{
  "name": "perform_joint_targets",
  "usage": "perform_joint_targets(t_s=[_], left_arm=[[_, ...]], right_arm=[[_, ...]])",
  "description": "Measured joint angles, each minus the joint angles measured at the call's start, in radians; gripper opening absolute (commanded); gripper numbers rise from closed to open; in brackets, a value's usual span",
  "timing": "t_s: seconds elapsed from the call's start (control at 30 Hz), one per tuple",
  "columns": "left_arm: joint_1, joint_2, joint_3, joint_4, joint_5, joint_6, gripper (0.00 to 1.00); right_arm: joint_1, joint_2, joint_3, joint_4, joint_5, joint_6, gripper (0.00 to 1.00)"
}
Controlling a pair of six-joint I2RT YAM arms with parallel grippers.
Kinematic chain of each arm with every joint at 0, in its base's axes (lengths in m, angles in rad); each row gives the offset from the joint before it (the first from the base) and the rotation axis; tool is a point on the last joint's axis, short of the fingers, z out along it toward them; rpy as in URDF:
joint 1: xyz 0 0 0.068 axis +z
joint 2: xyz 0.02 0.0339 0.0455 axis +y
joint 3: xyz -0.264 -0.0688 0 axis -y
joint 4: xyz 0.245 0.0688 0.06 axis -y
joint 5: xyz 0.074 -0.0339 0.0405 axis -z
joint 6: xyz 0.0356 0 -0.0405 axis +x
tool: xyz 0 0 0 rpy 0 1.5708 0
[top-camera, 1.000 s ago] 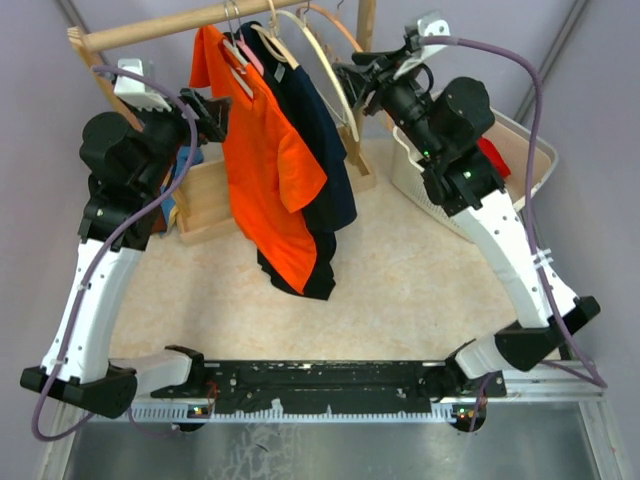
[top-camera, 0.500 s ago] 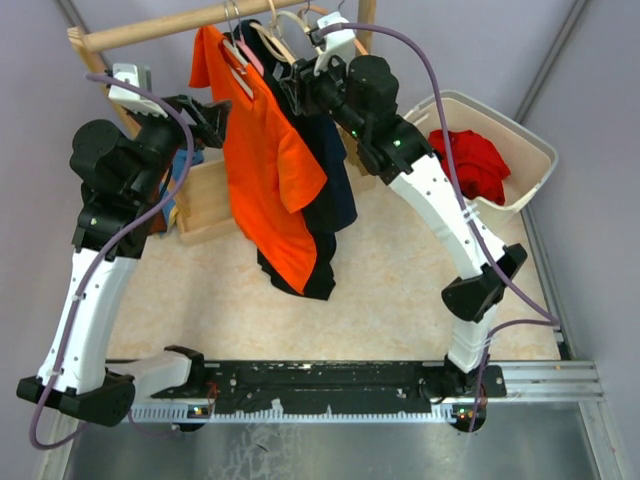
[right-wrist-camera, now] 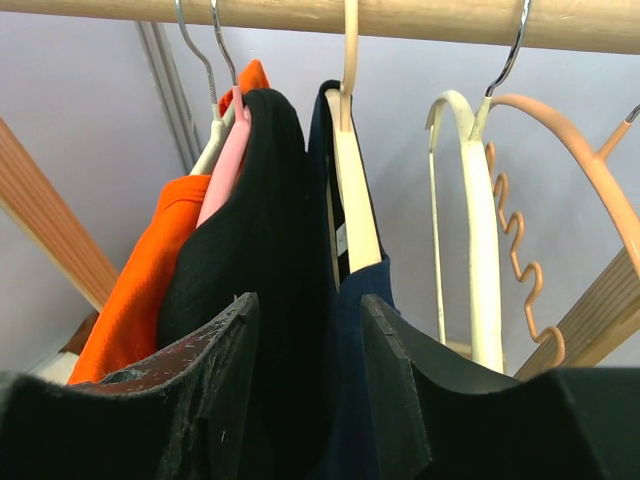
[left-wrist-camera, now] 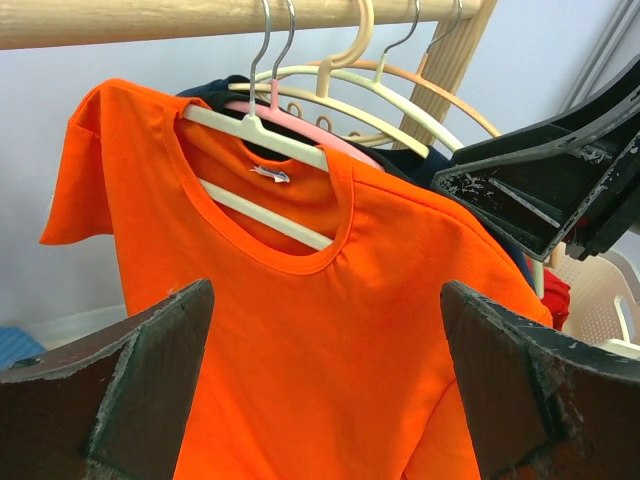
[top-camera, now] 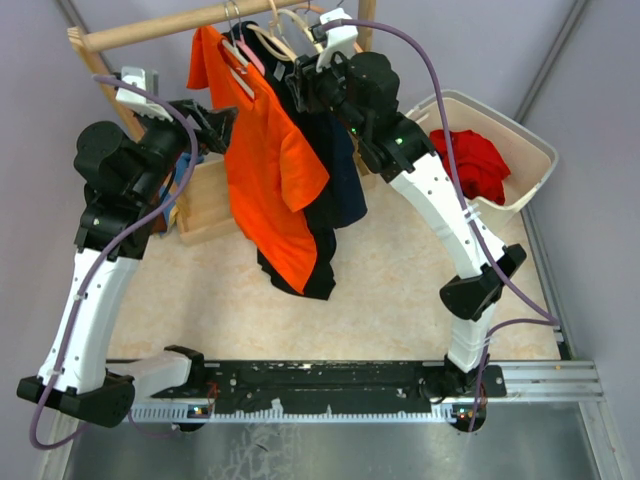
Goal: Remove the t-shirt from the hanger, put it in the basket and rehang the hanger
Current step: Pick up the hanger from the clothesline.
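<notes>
Progress: basically nil by my read, no garment is off its hanger. Three tees hang on the rod (top-camera: 150, 30): orange t-shirt (left-wrist-camera: 300, 380) in front on a white hanger (left-wrist-camera: 250, 125), black t-shirt (right-wrist-camera: 260, 200) behind it, then navy t-shirt (top-camera: 347, 185) on a cream hanger (right-wrist-camera: 355, 200). Two bare hangers (right-wrist-camera: 470, 220) sit further along. L side: left gripper (left-wrist-camera: 325, 300) is spread fully wide, facing the orange tee's chest w/o touching it, holding nothing. R side: right gripper (right-wrist-camera: 305, 330) is up at shoulder level by the rod, fingers part-spread, w/ dark cloth of the black/navy tees showing in the gap. Can't tell whether the pads actually press on fabric or just straddle it. A red garment (top-camera: 470, 160) lies in the basket (top-camera: 500, 112) off to the right. Left to do, I reckon: get a firm hold on the target tee, slip neck and shoulders off the hanger, pull it free of the rod.
</notes>
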Motion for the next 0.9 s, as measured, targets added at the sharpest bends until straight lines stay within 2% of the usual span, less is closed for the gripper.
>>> perform_joint_targets(t_s=[0.67, 0.9], left_arm=[[0.0, 0.0, -0.007, 0.008, 0.026, -0.008, 0.99], [0.0, 0.001, -0.007, 0.008, 0.033, -0.008, 0.99]], right_arm=[[-0.051, 0.02, 0.006, -0.004, -0.026, 0.003, 0.46], [-0.055, 0.046, 0.006, -0.003, -0.061, 0.011, 0.41]])
